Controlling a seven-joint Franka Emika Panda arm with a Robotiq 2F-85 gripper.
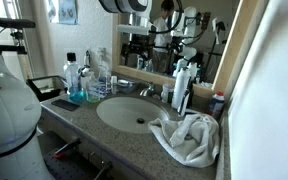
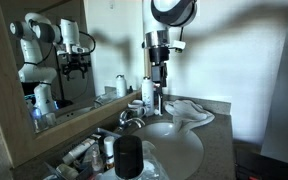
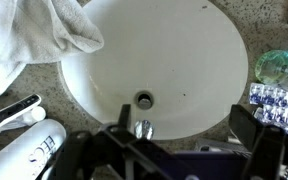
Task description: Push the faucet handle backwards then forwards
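The small chrome tap with its faucet handle (image 2: 130, 117) stands at the back rim of the oval white basin (image 2: 184, 150); it also shows in an exterior view (image 1: 146, 90). My gripper (image 2: 159, 100) hangs open and empty above the counter, about over the tap, not touching it. In the wrist view the open fingers (image 3: 184, 130) frame the basin's (image 3: 184, 50) back rim. A shiny chrome bit of the tap (image 3: 142, 128) sits by one finger. The handle itself is not clear there.
A crumpled white towel (image 1: 189, 138) lies on the counter beside the basin. A white bottle stands by the mirror near the gripper. Blue and clear bottles (image 1: 74, 80) crowd the other side. A clear bottle with a black cap (image 2: 129, 157) stands near the camera.
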